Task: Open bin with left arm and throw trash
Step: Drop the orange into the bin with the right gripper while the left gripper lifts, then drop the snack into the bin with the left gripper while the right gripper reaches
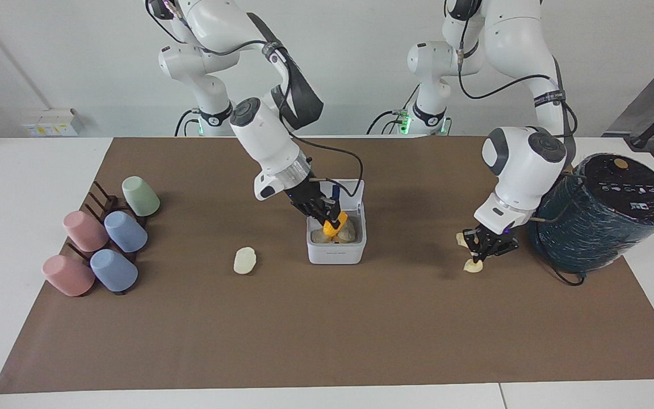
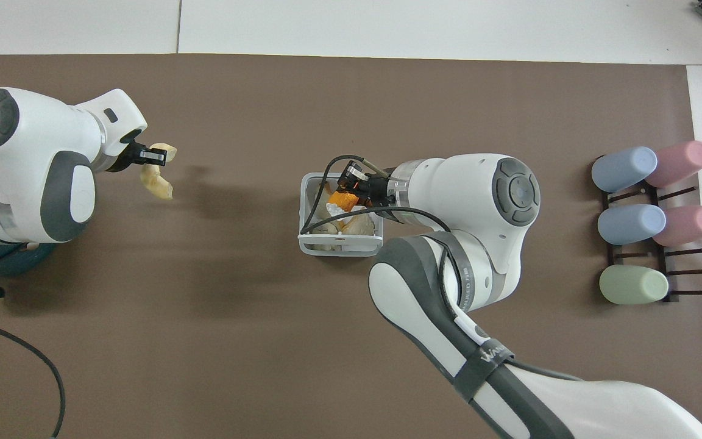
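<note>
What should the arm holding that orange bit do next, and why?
Probably open its fingers and drop it. The right gripper holds the orange chunk over the open bin, above the scraps already inside. The left gripper holds the yellowish peel, clear of the bin.

Oval piece point(image 1: 244, 261) beside bin point(image 1: 336, 254); cups point(image 1: 125, 232) nearby
</note>
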### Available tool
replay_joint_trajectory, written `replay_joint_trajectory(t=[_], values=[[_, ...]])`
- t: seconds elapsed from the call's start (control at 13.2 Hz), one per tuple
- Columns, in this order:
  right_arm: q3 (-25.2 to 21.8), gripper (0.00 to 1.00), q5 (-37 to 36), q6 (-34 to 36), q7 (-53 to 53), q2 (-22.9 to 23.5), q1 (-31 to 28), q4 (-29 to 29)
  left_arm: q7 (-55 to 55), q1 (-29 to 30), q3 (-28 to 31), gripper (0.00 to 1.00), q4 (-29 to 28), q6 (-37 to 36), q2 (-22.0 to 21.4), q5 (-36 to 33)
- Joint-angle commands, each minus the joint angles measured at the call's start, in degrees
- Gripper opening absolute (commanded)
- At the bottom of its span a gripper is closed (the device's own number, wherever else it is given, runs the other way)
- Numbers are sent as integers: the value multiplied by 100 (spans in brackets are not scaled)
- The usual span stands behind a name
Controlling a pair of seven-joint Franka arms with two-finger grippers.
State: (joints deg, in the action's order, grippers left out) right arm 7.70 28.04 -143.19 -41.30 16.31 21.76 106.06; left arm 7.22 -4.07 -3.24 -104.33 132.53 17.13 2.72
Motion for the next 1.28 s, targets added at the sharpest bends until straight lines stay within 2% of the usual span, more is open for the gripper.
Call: replay_joint_trajectory(t=[0.0,0.23,0.45,0.76,0.83,0.98,1.21], values=[[21,100,114,-51,-45,-58,-5,125,-457,-138,8,0,298,-385,1,17],[12,100,105,-77,-45,-49,-5,37,-713,-147,-10,0,387,-430,-17,596],[-93,100,-87,-86,-2,-163,-49,-7,-1195,-401,-10,0,439,-525,-69,686],[-234,100,-2306,-51,287,-155,-671,-331,-2695,-1199,-10,0,791,-1071,-104,686],[-217,100,-2590,80,689,-155,-934,-315,-3161,-1445,-1,0,809,-1019,-105,677],[-225,100,-2654,615,1699,-146,-1226,-297,-3909,-1815,-10,0,914,-966,-87,651],[-225,100,-3197,784,2178,81,-1482,-288,-4334,-2247,-18,0,827,-816,-96,651]])
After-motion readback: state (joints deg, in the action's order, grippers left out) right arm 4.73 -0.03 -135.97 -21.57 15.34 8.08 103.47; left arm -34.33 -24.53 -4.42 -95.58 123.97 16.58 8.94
